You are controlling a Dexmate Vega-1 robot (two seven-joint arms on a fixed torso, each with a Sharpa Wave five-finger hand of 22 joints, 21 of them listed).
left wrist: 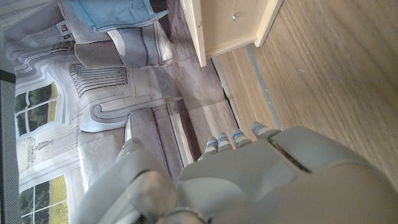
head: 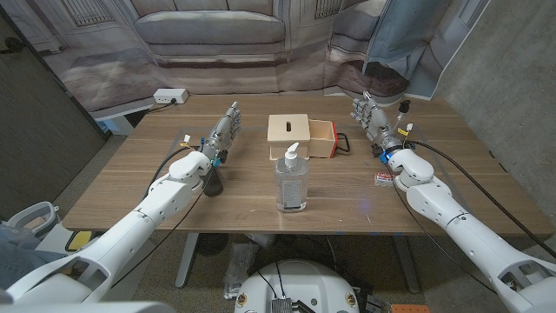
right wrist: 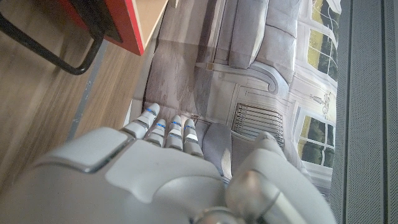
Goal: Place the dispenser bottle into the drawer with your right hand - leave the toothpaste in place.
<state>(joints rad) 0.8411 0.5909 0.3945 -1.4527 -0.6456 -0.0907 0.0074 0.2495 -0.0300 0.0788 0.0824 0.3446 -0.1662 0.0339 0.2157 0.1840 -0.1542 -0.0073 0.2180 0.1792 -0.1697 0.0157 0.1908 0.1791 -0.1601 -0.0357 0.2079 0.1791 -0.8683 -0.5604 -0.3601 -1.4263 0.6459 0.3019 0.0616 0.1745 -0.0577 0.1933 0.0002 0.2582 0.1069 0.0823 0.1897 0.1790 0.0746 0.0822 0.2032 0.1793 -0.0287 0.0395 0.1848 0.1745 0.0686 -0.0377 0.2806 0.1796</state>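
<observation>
A clear dispenser bottle (head: 291, 181) with a white pump stands upright at the table's front middle. Behind it sits a small wooden box (head: 288, 136) (left wrist: 230, 25), its drawer (head: 322, 139) pulled out to the right, with a red front (right wrist: 118, 18) and a black handle (head: 345, 143) (right wrist: 68, 56). A small white and red item (head: 383, 179), likely the toothpaste, lies by my right forearm. My right hand (head: 373, 117) (right wrist: 155, 180) stands right of the drawer, fingers straight, holding nothing. Left of the box my left hand (head: 221, 135) (left wrist: 249, 180) is also stretched out and holds nothing.
A black object (head: 213, 183) lies by my left wrist. At the table's (head: 130, 187) back left corner sits a white power strip (head: 170, 96). A printed backdrop of a sofa hangs behind the table.
</observation>
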